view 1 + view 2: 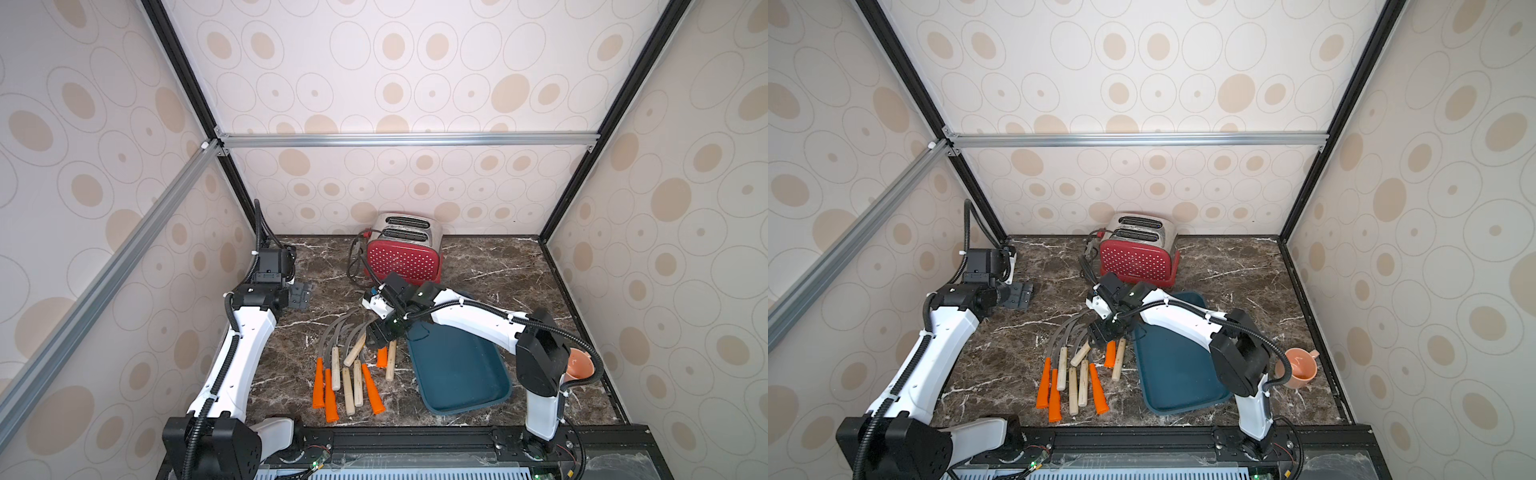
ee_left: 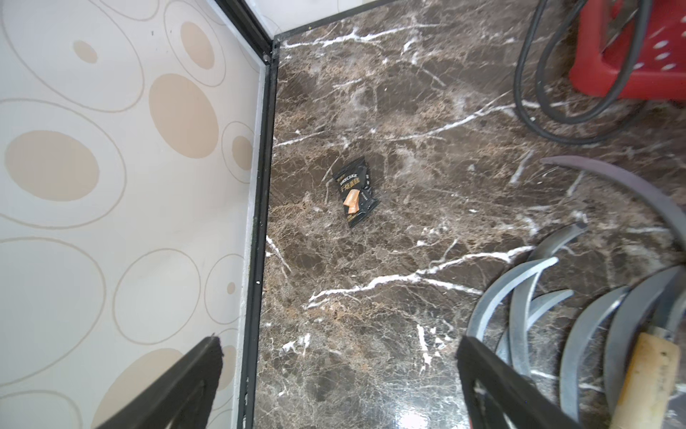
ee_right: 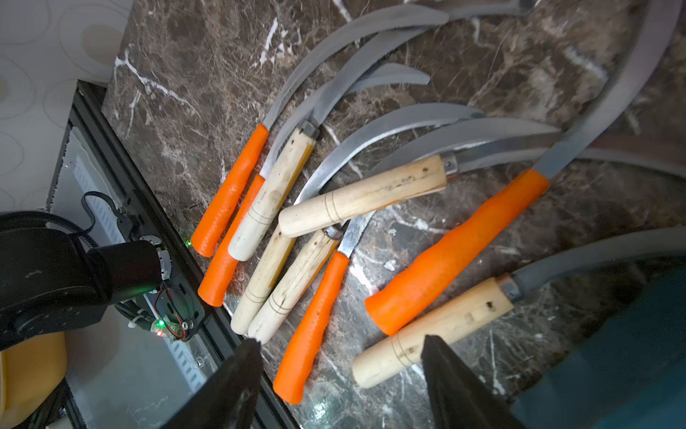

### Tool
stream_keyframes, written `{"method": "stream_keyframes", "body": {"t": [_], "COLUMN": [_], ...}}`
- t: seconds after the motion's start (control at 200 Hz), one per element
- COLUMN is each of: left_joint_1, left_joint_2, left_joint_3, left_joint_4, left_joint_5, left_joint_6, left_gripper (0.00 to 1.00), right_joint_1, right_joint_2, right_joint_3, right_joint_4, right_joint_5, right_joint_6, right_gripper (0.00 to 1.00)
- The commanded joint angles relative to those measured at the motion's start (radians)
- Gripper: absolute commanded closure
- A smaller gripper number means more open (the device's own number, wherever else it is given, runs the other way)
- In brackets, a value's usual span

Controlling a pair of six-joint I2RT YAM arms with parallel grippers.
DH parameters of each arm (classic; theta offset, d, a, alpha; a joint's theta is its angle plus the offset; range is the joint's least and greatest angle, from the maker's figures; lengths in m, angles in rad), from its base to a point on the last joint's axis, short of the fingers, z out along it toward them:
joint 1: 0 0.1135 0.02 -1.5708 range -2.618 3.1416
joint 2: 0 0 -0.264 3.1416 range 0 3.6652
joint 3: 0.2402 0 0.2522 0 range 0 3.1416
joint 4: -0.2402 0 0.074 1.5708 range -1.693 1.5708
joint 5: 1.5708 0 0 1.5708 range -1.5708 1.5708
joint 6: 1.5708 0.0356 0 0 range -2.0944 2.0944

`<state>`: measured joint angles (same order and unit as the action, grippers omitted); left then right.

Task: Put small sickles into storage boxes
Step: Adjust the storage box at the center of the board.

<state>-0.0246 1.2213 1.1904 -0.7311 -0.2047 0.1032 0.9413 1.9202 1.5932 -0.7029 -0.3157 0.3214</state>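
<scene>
Small sickles (image 1: pixel 347 390) lie in a loose fan on the marble bench (image 1: pixel 498 270). Their long axes run front to back, with handles toward the robot and curved blades pointing at the back wall. The teal storage box (image 1: pixel 457 374) sits just to their right. The right gripper (image 3: pixel 339 345) hovers above the rightmost handles, jaws apart. The left gripper (image 2: pixel 337 345), also apart, holds nothing.

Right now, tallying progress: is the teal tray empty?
Empty where visible: teal tray floor bare, sickles all on the marble beside it; right arm hides its far end.
</scene>
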Motion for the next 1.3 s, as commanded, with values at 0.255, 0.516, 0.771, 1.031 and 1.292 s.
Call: {"method": "stream_keyframes", "body": {"t": [0.255,0.516,0.771,1.031,1.292], "left_joint_1": [-0.004,-0.005,-0.004,-0.004,-0.004], "left_joint_2": [-0.044,-0.069,-0.086,-0.061,-0.073], "left_joint_3": [0.025,0.005,0.001,0.020,0.006], "left_joint_4": [-0.021,-0.008,-0.031,-0.027,-0.027], "left_joint_5": [0.064,0.059,0.037,0.033,0.029], "left_joint_6": [-0.040,-0.049,-0.052,-0.042,-0.030], "left_gripper": [0.01,0.01,0.01,0.01,0.01], "right_joint_1": [0.102,0.104,0.102,0.059,0.017], "right_joint_2": [-0.039,-0.107,-0.077,-0.049,-0.039], "right_joint_3": [-0.074,-0.223,-0.217,-0.228,-0.206], "right_joint_4": [-0.064,-0.048,-0.092,-0.107,-0.124], "right_joint_5": [0.218,0.268,0.325,0.371,0.374], "right_joint_6": [0.224,0.254,0.228,0.243,0.236], "right_gripper": [0.29,0.29,0.28,0.28,0.28]}}
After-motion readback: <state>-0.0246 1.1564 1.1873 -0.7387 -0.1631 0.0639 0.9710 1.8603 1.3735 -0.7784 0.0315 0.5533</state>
